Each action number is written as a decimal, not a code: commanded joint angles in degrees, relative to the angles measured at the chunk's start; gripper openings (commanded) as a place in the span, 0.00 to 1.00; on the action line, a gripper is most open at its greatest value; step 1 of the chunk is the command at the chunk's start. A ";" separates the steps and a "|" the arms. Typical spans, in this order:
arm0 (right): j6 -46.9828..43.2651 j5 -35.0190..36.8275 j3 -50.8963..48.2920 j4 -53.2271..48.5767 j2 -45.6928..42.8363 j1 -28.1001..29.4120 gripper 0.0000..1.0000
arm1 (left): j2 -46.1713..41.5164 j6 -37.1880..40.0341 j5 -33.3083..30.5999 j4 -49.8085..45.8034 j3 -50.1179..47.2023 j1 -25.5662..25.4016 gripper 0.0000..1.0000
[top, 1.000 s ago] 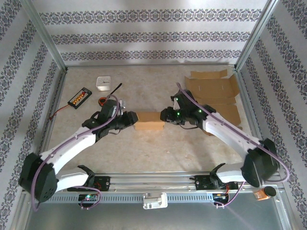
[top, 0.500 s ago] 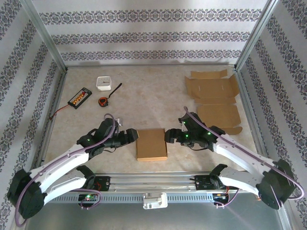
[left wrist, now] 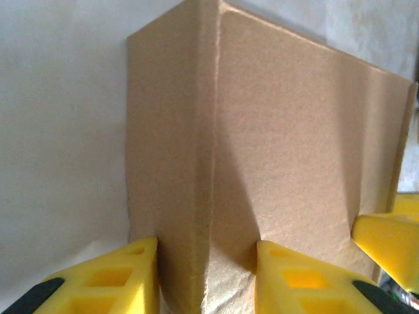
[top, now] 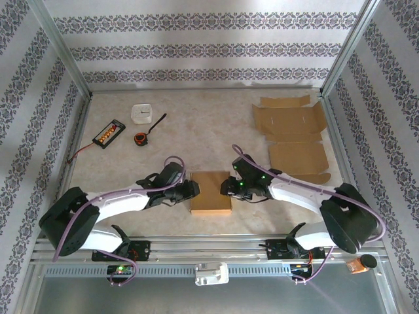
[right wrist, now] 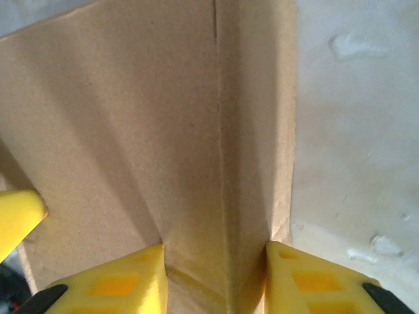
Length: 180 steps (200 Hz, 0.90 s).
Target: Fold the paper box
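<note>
Room, from above: striped floral wallpaper (top: 196, 49) lines the booth walls, and a mottled beige table (top: 196, 131) sits below them.
Paper box, from above: the paper box (top: 211, 193) is brown, folded shut and lying flat on the table between the two arms, close to the metal rail (top: 209, 245) at the near edge.
Left gripper, from above: the left gripper (top: 191, 190) sits against the box's left side.
Right gripper, from above: the right gripper (top: 226, 187) sits against the box's right side, straight across from the other.
Behind the box, to the right: flat cardboard sheets (top: 289, 120) lie unfolded, well apart from the box.
Behind the box, to the left: a white tub (top: 142, 113), a black stick (top: 158, 122), a small orange-and-black round thing (top: 141, 138) and a black-and-orange pack (top: 109, 133) are all well apart from it.
Left wrist view, box: one folded corner edge of the box (left wrist: 275, 131) runs up the middle, over pale tabletop.
Left wrist view, fingers: the yellow fingers (left wrist: 131, 278) of this gripper (left wrist: 206, 248) straddle that edge, partly closed and pinching the cardboard, which dents at the inner pad.
Left wrist view, far side of the box: a yellow finger of the other gripper (left wrist: 386, 242) shows there.
Right wrist view, box: a corner edge of the box (right wrist: 131, 118) again runs up the middle.
Right wrist view, fingers: the yellow fingers (right wrist: 308, 281) of this gripper (right wrist: 215, 252) are clamped on either side of the edge, and the cardboard creases between them.
</note>
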 commanded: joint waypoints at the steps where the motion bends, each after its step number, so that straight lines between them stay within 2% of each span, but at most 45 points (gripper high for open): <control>1: 1.01 -0.04 5.77 7.02 7.80 0.58 0.33 | 5.94 -1.33 -0.65 8.05 3.92 0.80 0.35; 21: 0.13 0.17 14.99 7.73 16.96 -2.41 0.34 | 11.30 2.04 -0.51 8.91 8.91 6.95 0.35; 38: -0.73 0.54 25.06 7.57 25.64 -4.95 0.34 | 18.20 6.15 2.49 9.99 15.89 12.93 0.36; 64: -4.23 2.67 45.73 5.87 39.53 -7.29 0.34 | 31.64 13.37 4.13 6.59 32.75 19.90 0.36; 75: -5.58 3.44 56.86 2.37 45.94 -8.12 0.34 | 37.65 15.26 3.72 5.55 40.47 21.98 0.36; 92: -6.58 2.03 72.69 -1.68 54.73 -9.16 0.34 | 45.53 14.22 5.83 5.38 50.54 24.93 0.36; 110: -8.73 6.42 86.72 -4.50 63.05 -9.68 0.34 | 52.59 13.15 7.34 5.10 59.59 27.29 0.36; 128: -11.51 8.21 105.21 -12.51 73.25 -10.49 0.35 | 57.28 13.55 6.71 2.81 66.62 29.40 0.37; 143: -11.15 7.38 116.46 -15.37 79.43 -11.23 0.39 | 59.74 14.51 6.70 1.81 70.48 30.68 0.41; 158: -10.68 6.88 120.06 -15.37 81.22 -11.88 0.42 | 61.55 14.53 7.63 0.62 73.48 31.54 0.48; 180: -11.94 6.60 116.95 -13.93 78.19 -12.52 0.46 | 62.09 15.76 8.89 1.11 75.54 31.78 0.57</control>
